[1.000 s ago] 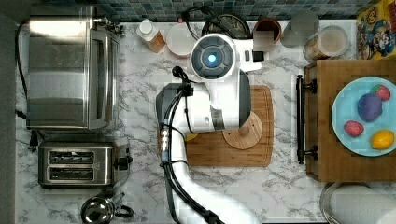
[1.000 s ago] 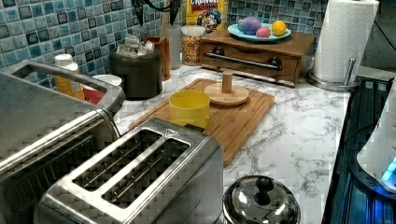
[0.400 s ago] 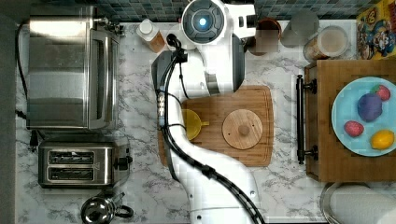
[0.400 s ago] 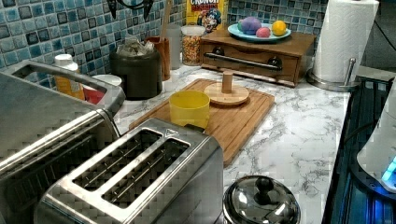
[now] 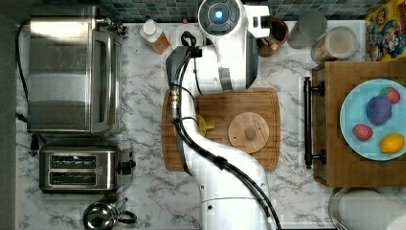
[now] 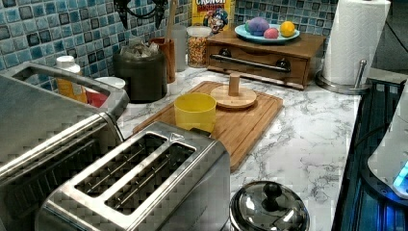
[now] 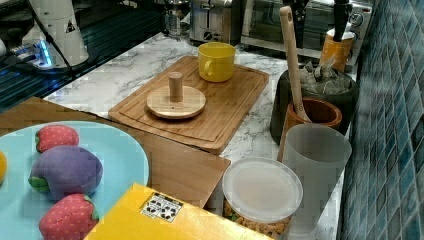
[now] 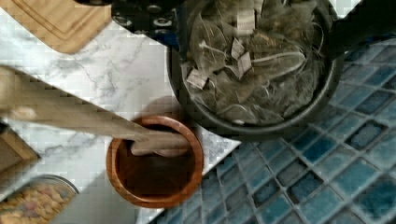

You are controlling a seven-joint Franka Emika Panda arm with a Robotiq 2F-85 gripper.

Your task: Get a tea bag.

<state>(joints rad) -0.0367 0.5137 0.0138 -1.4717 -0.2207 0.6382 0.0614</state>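
Grey-beige tea bags [image 8: 252, 60]: a loose heap of them fills the dark round pot [image 8: 261, 126]; none is lifted out, and all lie at or just above the rim.
Pot: stands on the marble table [image 6: 308, 139] against the blue tiled wall, just beside the brown cup [image 8: 154, 161] and near the far edge of the wooden board [image 5: 220, 103].
Claw [image 6: 140, 12]: open wide, its two dark fingers [image 6: 122, 12] spread about as far apart as the pot's mouth (one on each side in the wrist view).
Claw height: hangs above the pot in the left view, clear of the heap, touching nothing and holding nothing.
Arm [image 5: 230, 48]: white, reaching across the board towards the wall in the top view.
Brown cup: a wooden spoon [image 8: 70, 116] leans in it, its handle slanting out over the table.
Yellow mug [image 6: 195, 110]: upright on the board, at the end nearer the toaster.
Lid [image 6: 234, 96]: round, wooden, knob up, flat on the board beside the mug but apart from it.
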